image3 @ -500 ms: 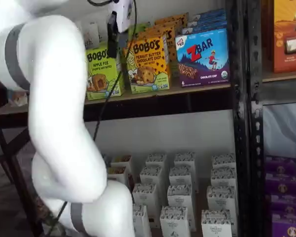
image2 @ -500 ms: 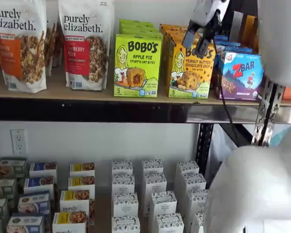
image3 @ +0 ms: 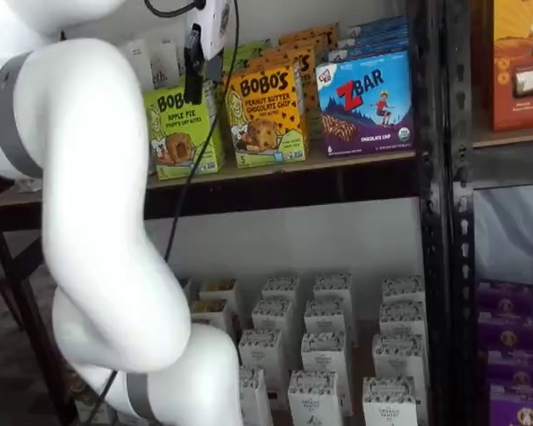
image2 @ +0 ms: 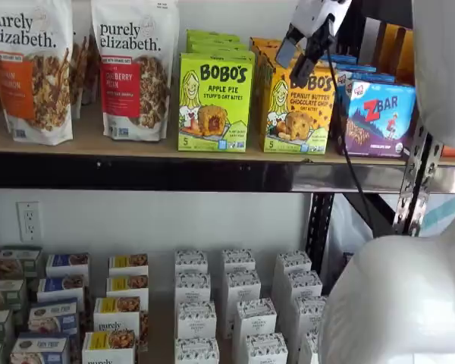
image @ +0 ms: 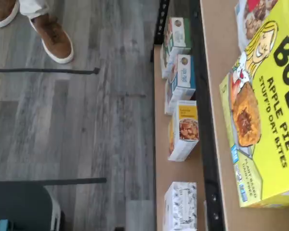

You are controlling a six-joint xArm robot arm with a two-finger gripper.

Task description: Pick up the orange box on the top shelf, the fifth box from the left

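The orange box [image2: 302, 110], a BOBO'S Peanut Butter Chocolate Chip carton, stands upright on the top shelf [image2: 136, 144] between a lime-green box and a blue one. It shows in both shelf views [image3: 266, 114]. My gripper [image2: 292, 64] hangs in front of the orange box's upper left corner, fingers pointing down and left, with a gap between them and nothing held. In a shelf view it is side-on [image3: 194, 84], between the lime-green and orange boxes. The wrist view shows the shelf board [image: 221, 57] but not the orange box.
The lime-green Apple Pie box [image2: 214, 102] [image: 265, 120] stands just left of the orange one, the ZBAR box [image2: 379, 117] just right. Granola bags [image2: 133, 68] stand further left. Small boxes [image2: 239, 303] fill the lower shelf. A person's shoe [image: 53, 38] is on the floor.
The gripper has moved a little up and to the left, from the orange box's front face towards its upper left corner. The boxes have not moved.
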